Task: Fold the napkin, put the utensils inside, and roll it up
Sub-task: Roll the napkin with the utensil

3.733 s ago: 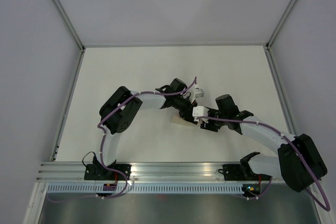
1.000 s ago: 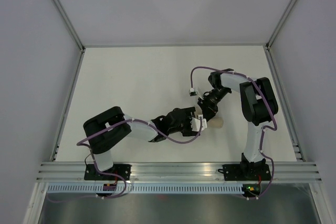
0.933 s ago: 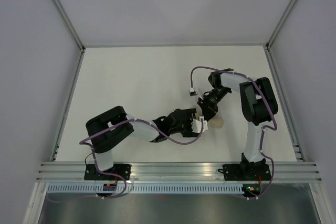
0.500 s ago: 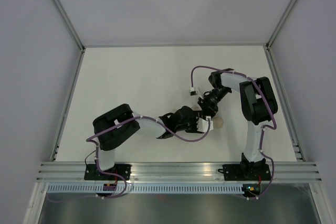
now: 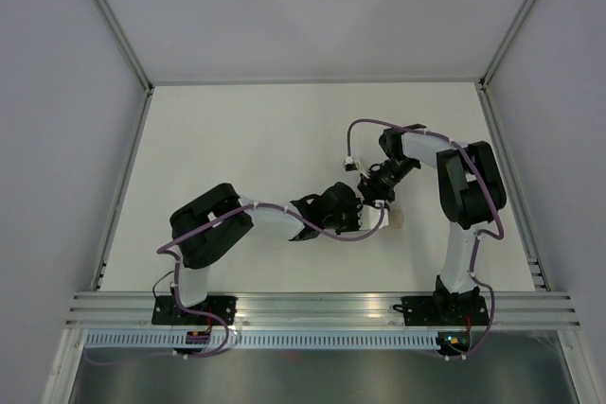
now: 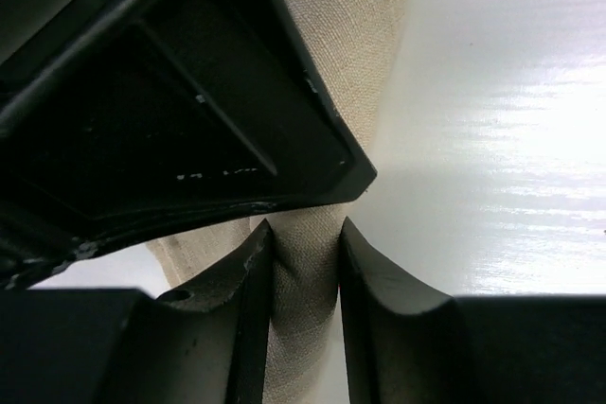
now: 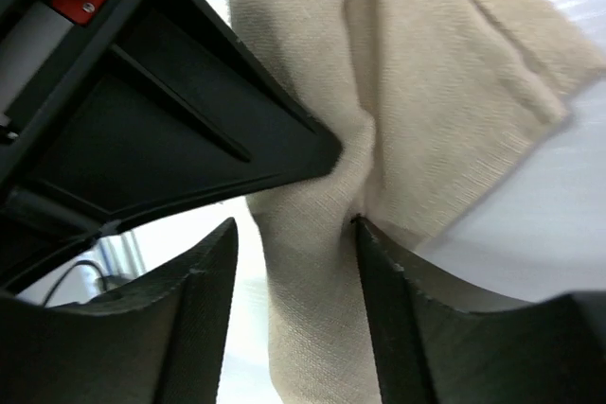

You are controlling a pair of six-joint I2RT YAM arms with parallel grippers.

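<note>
The napkin (image 5: 396, 219) is a small beige roll lying on the white table right of centre. In the left wrist view my left gripper (image 6: 305, 230) has both fingers pressed against the cloth (image 6: 352, 16), pinching the roll. My left gripper (image 5: 376, 219) reaches it from the left in the top view. My right gripper (image 5: 382, 197) hangs just behind the roll. In the right wrist view its jaws (image 7: 294, 226) straddle the napkin (image 7: 445, 73): the right finger (image 7: 398, 309) touches cloth and the left finger stands apart. The utensils are hidden.
The two grippers crowd each other over the roll; each wrist view is partly blocked by the other's black finger (image 6: 189, 120) (image 7: 170, 120). Metal rails (image 5: 123, 196) border the white table (image 5: 246, 130) left and right, and grey walls enclose it.
My left gripper slid right onto the roll and closed on it. My right gripper stayed at the napkin, its jaws still apart.
</note>
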